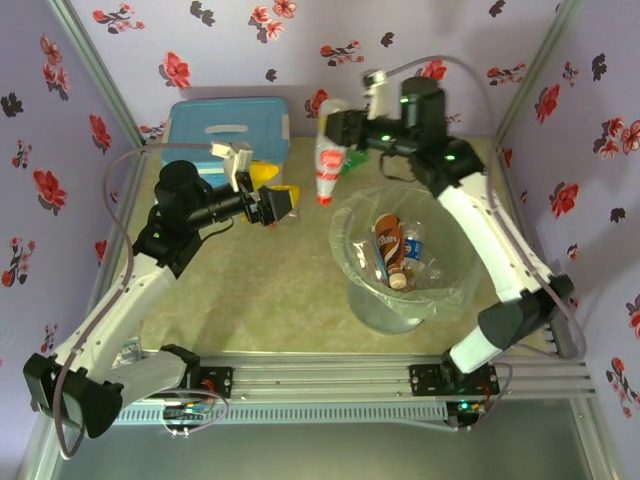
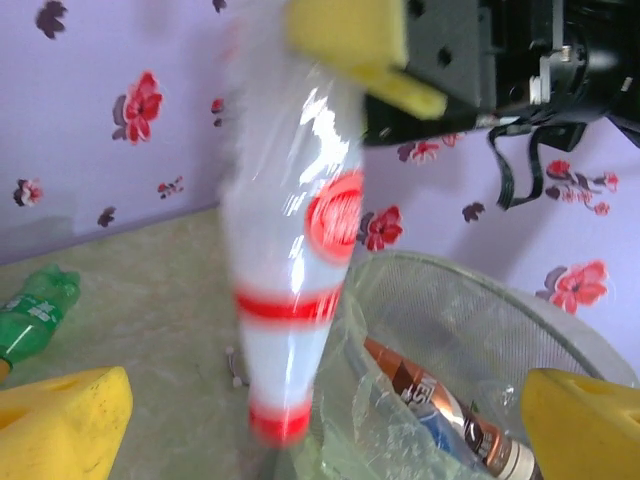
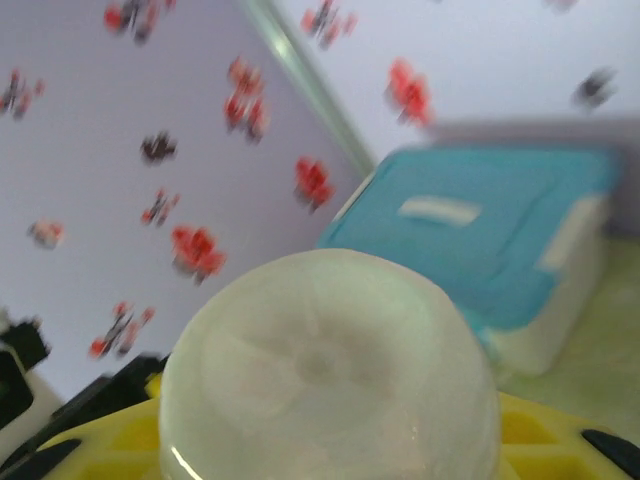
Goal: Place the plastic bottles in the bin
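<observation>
Yellow-padded right gripper (image 1: 338,128) pinches the base of a clear red-labelled bottle (image 2: 295,280), which hangs cap down beside the bin (image 1: 385,305), near its far-left rim (not over the opening). Just alongside, the left gripper (image 1: 283,205) has its pads (image 2: 60,420) spread wide, holding nothing. Likely risk: releasing here would drop the bottle onto the tabletop (image 1: 270,290), or its cap could clip the rim in crossing.

Soft, even, fairly bright light falls from above. The overhead view is sharp except for the moving right arm, with only faint shadows on the table (image 1: 290,290) around the bin (image 1: 385,308). At the left wrist the bottle (image 2: 295,300) is smeared by motion and carries white glare streaks. The right wrist view is blurred throughout: the bottle's base is close and unfocused, and the box (image 3: 490,230) is soft.
</observation>
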Controlling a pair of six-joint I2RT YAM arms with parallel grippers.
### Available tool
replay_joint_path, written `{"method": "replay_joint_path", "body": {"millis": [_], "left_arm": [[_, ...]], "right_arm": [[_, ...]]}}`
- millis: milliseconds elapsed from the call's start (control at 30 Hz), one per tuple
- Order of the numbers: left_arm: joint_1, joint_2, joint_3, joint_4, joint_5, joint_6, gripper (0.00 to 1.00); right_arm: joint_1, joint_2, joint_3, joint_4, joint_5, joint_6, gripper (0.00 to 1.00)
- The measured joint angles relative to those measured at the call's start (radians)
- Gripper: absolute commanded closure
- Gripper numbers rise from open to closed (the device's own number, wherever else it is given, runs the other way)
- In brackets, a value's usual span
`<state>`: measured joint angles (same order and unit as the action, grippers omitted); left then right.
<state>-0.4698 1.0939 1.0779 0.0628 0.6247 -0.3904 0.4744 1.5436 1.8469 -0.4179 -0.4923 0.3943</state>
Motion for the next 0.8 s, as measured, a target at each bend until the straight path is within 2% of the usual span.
{"method": "replay_joint_path", "body": {"millis": [200,400,633,800], "left_arm": [[-0.102,0.054,0.005,-0.014,-0.135,-0.023,0.03],[-0.222,0.186,0.031,-0.031,-0.239,-0.022,0.02],[-0.282,0.275,0.081,-0.056,-0.310,-0.010,0.02],[-0.294,0.295,0.087,-0.056,-0.334,-0.003,0.02]], "right_arm": [[-0.159,-0.209,0.041,-0.084,0.142,-0.071,0.64],[-0.220,-0.405,0.042,-0.203,0.279,-0.152,0.67],[-0.221,-0.570,-0.191,-0.270,0.306,-0.163,0.69],[-0.221,-0.582,-0.359,-0.276,0.298,-0.188,0.70]]}}
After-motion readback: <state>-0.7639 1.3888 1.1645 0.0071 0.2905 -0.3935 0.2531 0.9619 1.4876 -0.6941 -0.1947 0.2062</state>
